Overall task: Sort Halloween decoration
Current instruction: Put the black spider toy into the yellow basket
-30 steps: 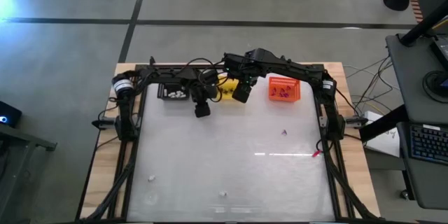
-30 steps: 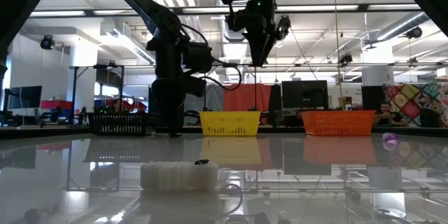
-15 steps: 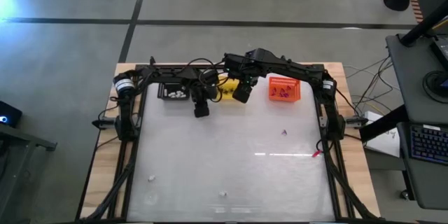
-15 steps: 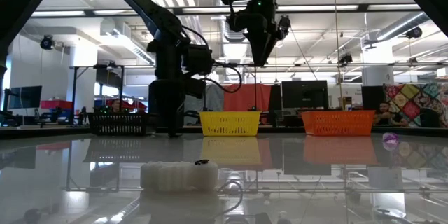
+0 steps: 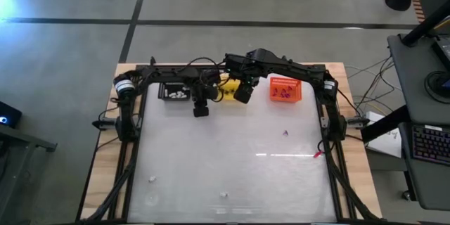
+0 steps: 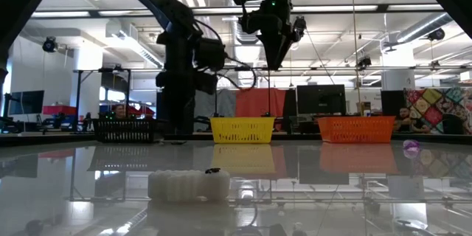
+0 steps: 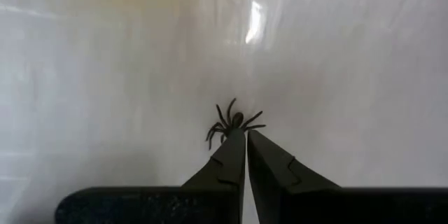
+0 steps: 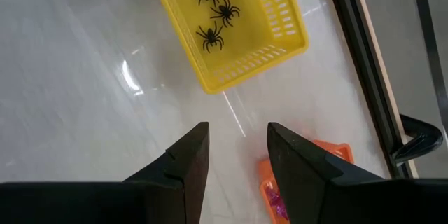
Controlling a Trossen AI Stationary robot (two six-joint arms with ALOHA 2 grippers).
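Left pincer (image 7: 246, 134) clenched on a tiny black plastic spider (image 7: 234, 122), frame centre, above the white table (image 7: 364, 77). Likely featherlight, with thin bendy legs; best gripped by the body. Right pincer (image 8: 238, 155) released, near the yellow slatted basket (image 8: 280, 21).

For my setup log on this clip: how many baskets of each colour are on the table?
black basket: 1
yellow basket: 1
orange basket: 1
Total: 3
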